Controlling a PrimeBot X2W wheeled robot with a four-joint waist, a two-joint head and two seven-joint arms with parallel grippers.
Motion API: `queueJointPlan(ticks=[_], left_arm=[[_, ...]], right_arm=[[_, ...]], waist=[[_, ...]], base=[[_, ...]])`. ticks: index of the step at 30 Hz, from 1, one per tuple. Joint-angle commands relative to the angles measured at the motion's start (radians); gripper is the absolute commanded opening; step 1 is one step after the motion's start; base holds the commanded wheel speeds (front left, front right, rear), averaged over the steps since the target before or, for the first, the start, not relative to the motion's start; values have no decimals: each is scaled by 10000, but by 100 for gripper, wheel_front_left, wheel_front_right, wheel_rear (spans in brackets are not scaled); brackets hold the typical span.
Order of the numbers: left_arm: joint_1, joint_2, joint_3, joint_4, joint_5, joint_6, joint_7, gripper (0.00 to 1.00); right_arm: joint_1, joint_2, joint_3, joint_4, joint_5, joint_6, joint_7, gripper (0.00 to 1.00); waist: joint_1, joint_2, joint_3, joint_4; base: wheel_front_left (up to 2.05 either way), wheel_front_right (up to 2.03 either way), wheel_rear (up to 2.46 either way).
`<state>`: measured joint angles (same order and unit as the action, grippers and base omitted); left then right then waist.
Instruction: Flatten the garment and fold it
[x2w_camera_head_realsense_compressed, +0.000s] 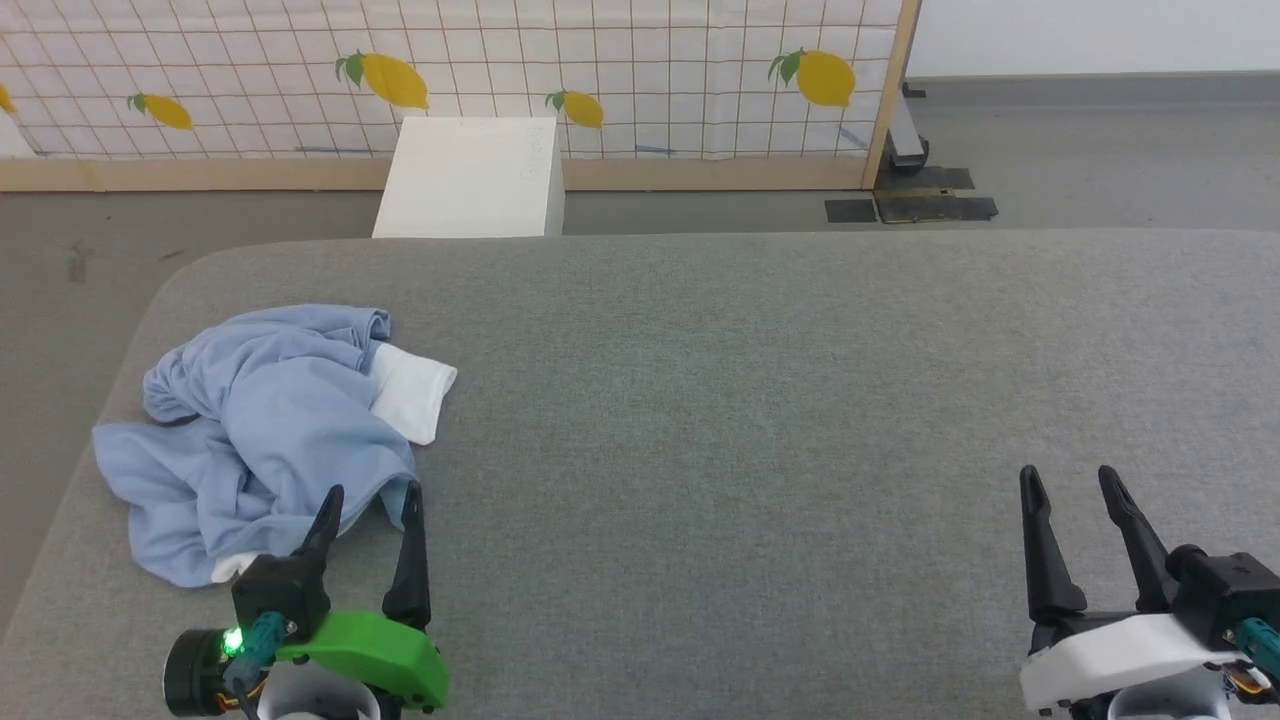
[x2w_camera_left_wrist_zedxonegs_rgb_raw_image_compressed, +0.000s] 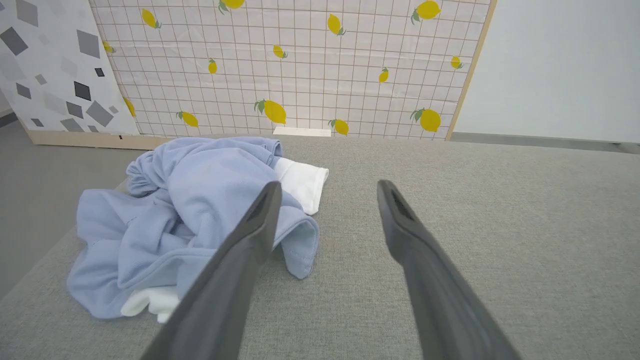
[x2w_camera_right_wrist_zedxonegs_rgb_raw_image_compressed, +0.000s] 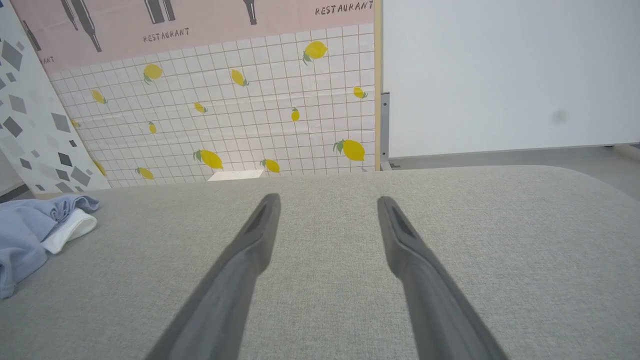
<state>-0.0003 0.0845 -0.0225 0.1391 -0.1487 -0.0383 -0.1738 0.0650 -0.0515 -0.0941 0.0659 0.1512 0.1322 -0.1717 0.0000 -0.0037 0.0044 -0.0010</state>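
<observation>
You've got the garment (x2w_camera_head_realsense_compressed: 260, 430) bunched in a loose heap on the left of the grey padded surface (x2w_camera_head_realsense_compressed: 750, 400). The blue cloth is rolled over itself, with a white panel (x2w_camera_head_realsense_compressed: 412, 392) poking out to the right. Your left gripper (x2w_camera_head_realsense_compressed: 372, 490) hovers at the heap's near-right edge, jaws spread wide with nothing between them. One finger overlaps the cloth in the wrist view, but it isn't touching. Your right gripper (x2w_camera_head_realsense_compressed: 1068, 472) sits well apart at the near right, equally wide and empty, over bare pad. The job looks barely begun, so flattening comes first. Pick a single layer at a hem or shoulder rather than biting the whole bundle. Then bring the right arm across for a second corner and spread toward the roomy middle. Soft knit will likely stretch, so pull gently. The pad is woven grey with a rounded far-left corner, and the heap lies close to its left edge, so mind it doesn't slide off. Beyond are grey floor (x2w_camera_head_realsense_compressed: 1100, 150), a lemon-print screen (x2w_camera_head_realsense_compressed: 650, 80) and a white box (x2w_camera_head_realsense_compressed: 470, 175) before it.
</observation>
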Motion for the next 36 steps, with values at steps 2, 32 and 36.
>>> queueJointPlan(ticks=[2, 32, 36], left_arm=[[108, 94, -19, 78, -61, -64, -138, 100], [317, 353, 222, 548, -596, 189, -752, 100], [353, 390, 233, 607, -697, 216, -834, 100]], right_arm=[[190, 9, -51, 55, 126, -11, -156, 100], [370, 12, 320, 644, 308, -14, -773, 100], [357, 13, 456, 770, 349, -15, -855, 100]], waist=[[0, 26, -7, 22], [0, 35, -221, 3217], [0, 36, -184, 3788]], base=[[0, 0, 0], [0, 0, 0], [0, 0, 0]])
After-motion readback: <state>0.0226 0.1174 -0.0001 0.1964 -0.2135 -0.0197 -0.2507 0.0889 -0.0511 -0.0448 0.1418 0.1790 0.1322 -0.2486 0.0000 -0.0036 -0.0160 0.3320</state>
